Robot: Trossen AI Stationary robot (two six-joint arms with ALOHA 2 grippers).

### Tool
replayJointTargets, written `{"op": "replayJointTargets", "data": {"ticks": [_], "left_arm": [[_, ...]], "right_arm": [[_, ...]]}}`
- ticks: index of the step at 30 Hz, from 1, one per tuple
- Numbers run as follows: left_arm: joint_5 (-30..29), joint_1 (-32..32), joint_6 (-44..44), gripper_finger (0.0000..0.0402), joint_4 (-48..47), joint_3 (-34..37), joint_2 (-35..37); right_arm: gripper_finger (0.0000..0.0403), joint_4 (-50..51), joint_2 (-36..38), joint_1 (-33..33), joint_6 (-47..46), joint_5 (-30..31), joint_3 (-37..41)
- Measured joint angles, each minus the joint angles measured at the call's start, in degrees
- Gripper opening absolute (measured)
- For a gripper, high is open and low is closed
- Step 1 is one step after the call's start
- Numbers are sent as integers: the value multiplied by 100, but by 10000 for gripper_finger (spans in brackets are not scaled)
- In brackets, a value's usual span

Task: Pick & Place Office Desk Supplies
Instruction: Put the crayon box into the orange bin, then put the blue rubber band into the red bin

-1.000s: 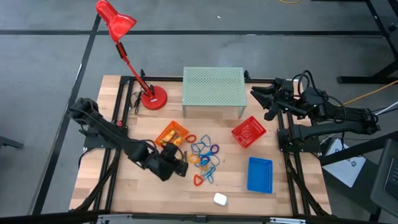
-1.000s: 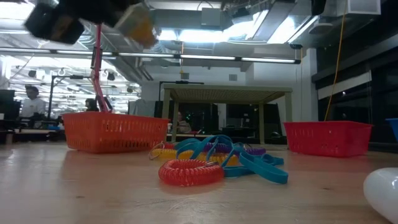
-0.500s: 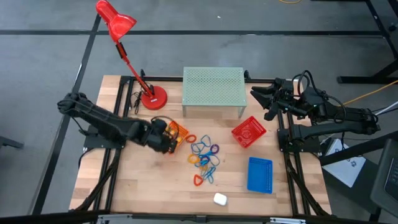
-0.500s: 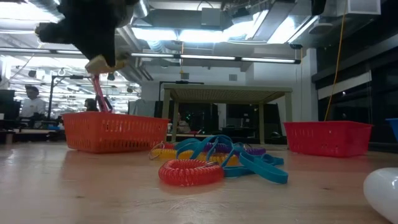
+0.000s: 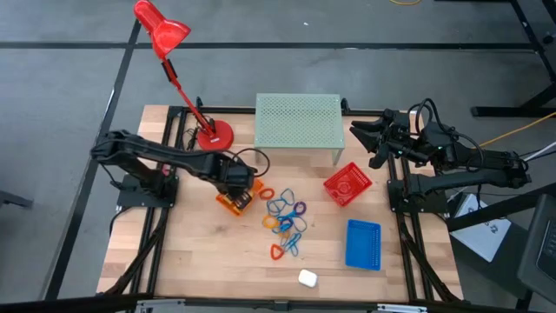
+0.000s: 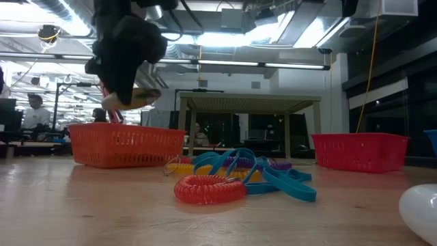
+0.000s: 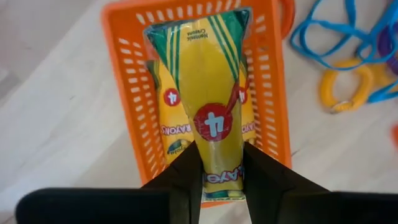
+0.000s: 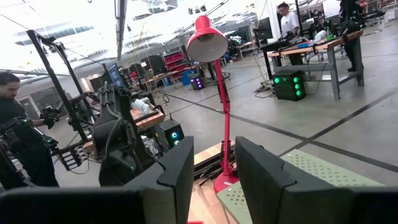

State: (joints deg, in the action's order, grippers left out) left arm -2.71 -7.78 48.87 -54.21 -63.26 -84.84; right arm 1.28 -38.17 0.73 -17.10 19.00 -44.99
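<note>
My left gripper (image 7: 221, 186) is shut on a yellow crayon pack (image 7: 211, 93), hanging over the small orange mesh basket (image 7: 273, 74). Two more yellow packs (image 7: 163, 127) lie inside that basket. In the high view my left gripper (image 5: 234, 181) stands above the orange basket (image 5: 231, 203), which sits on the table left of the pile of coloured loops (image 5: 287, 217). The low view shows the held pack (image 6: 142, 96) above the basket's rim (image 6: 126, 128). My right gripper (image 8: 214, 168) waits open, raised at the table's far right (image 5: 360, 139). My left gripper pinches the yellow pack by one end (image 7: 221, 175) between its two fingers (image 7: 186, 180). The fingers come from above, pointing steeply down. The pack sticks out sideways from them, nearly level, lifted clear over the orange basket.
A red mesh basket (image 5: 347, 184) and a blue one (image 5: 363, 243) sit right of the loops. A small white object (image 5: 307, 278) lies near the front edge. The pale green riser (image 5: 298, 122) and the red lamp's base (image 5: 214, 136) stand at the far side.
My left gripper has carried the yellow pack from beside the loops toward the table's far edge, ending above the orange basket. It has rolled about and tipped over, so its fingers now point down, and it has sunk a little. The pack stays in its hold.
</note>
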Motion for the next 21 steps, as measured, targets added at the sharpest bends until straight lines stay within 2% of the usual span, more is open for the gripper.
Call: {"op": "replayJointTargets", "data": {"ticks": [10,16,18,21], "left_arm": [[86,-148,129,168,-23,0,-52],[-100,-204,686,188,241,9,93],[-560,-206,1041,188,700,9,325],[-1881,-296,1414,186,1636,9,774]], "right_arm": [[118,0,-2,0,2,2,0],[118,-73,-2,-2,5,31,0],[118,-326,-2,-2,-1,282,0],[118,-915,-2,2,-16,470,0]]}}
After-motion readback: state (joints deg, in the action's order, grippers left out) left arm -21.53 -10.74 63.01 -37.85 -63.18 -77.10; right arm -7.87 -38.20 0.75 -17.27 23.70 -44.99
